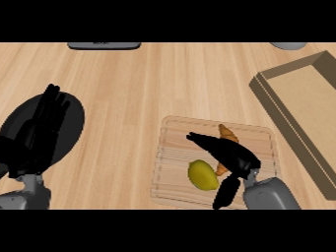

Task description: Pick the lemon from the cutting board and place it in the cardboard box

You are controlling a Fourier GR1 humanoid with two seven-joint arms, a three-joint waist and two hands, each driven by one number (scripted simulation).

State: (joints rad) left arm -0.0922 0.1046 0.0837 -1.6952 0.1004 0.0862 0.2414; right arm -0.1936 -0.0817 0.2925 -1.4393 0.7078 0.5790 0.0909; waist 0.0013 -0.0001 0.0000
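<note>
A yellow lemon (202, 174) lies on the wooden cutting board (181, 133), near its front edge. My right hand (232, 155) hovers over the board just right of the lemon, fingers stretched toward the board's far left, thumb hanging down beside the fruit; nothing is held. A croissant lies partly under that hand. The cardboard box (309, 108) stands to the right, long and open-topped. My left hand (43, 128) rests open at the left, fingers up.
A black round pan (72, 123) with a handle lies under the left hand. A dark grey object (103, 45) sits at the counter's far edge, and a grey rounded thing (289, 46) at the far right.
</note>
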